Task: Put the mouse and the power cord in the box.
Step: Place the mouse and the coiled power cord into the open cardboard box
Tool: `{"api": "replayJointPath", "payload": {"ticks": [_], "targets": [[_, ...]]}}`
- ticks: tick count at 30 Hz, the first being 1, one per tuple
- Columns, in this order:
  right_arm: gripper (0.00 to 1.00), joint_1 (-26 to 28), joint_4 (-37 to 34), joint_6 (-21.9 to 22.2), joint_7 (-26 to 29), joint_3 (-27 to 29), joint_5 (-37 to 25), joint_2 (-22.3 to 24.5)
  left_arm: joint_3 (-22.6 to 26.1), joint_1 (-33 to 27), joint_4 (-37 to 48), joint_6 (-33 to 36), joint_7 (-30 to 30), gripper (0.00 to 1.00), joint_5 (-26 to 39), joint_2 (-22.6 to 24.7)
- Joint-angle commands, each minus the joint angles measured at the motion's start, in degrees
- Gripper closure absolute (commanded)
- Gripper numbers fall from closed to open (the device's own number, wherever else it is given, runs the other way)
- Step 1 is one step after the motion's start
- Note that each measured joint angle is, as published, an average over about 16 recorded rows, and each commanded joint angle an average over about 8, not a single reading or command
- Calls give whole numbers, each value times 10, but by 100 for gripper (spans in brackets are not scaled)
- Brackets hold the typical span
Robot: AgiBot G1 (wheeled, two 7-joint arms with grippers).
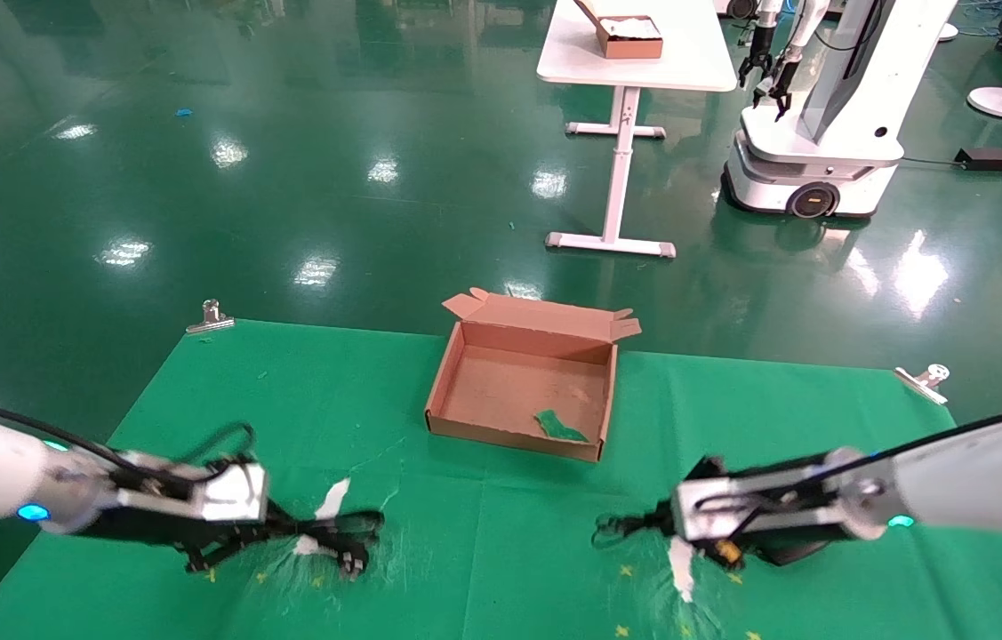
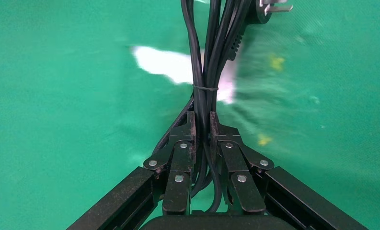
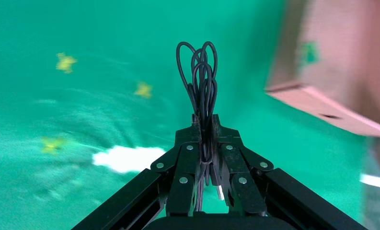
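Observation:
My left gripper (image 1: 300,531) (image 2: 202,115) hovers over the near left of the green cloth, shut on the power cord (image 2: 204,62) (image 1: 351,533). The cord is a tied bundle of thick black strands with a pronged plug (image 2: 270,6) at its far end. At the near right, my right gripper (image 1: 656,520) (image 3: 203,119) is shut on the thin looped cable (image 3: 202,72) (image 1: 612,529) of the mouse. A dark rounded shape (image 1: 789,553) under that wrist may be the mouse body; I cannot tell. The open brown box (image 1: 514,431) (image 3: 331,110) lies between and beyond both grippers.
A green scrap (image 1: 561,427) lies inside the box. White tears (image 1: 332,500) (image 1: 683,564) show in the cloth near each gripper. Metal clips (image 1: 210,317) (image 1: 925,380) hold the cloth's far corners. Beyond the table stand a white table (image 1: 687,53) carrying a smaller box (image 1: 629,37), and another robot (image 1: 821,133).

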Motion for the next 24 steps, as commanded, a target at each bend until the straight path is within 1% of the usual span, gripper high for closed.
{"api": "replayJointPath", "payload": {"ticks": [1, 4, 7, 9, 11, 14, 18, 20, 24], "targets": [[100, 6, -1, -7, 2, 7, 10, 9, -6, -11, 3, 17, -4, 100, -8, -11], [100, 41, 15, -26, 3, 13, 18, 36, -28, -44, 20, 49, -43, 100, -41, -26], [100, 82, 40, -39, 9, 14, 19, 55, -48, -76, 32, 68, -82, 100, -69, -29], [100, 106, 58, -36, 18, 13, 16, 58, -60, -96, 37, 68, -105, 100, -86, -22], [100, 123, 76, -25, 30, 14, 15, 51, -69, -114, 37, 55, -126, 100, -100, -8], [100, 133, 96, 7, 44, 17, 19, 22, -81, -137, 34, 18, -155, 100, -119, 20], [100, 120, 99, 56, 43, 27, 34, -37, -90, -160, 25, -40, -180, 100, -133, 57], [100, 107, 87, 92, 35, 32, 41, -67, -91, -166, 19, -64, -186, 100, -135, 70], [100, 71, 65, 184, 18, 41, 56, -112, -88, -171, 10, -91, -187, 100, -132, 84]]}}
